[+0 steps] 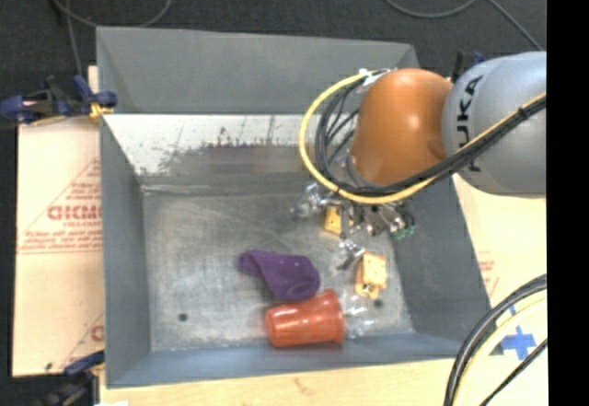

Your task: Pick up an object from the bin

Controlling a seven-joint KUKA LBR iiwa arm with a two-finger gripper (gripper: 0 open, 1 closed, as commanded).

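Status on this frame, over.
Gripper low, right of bin's middle. Small yellow piece beside it. Purple lump and orange cup close by, not blocking.

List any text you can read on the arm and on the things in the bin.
"KUKA": dark letters running up the arm's grey link, partly crossed by a cable.
Purple cloth: no text seen.
Orange-red cup: no text seen.
Small yellow piece: any marks are too small to read.
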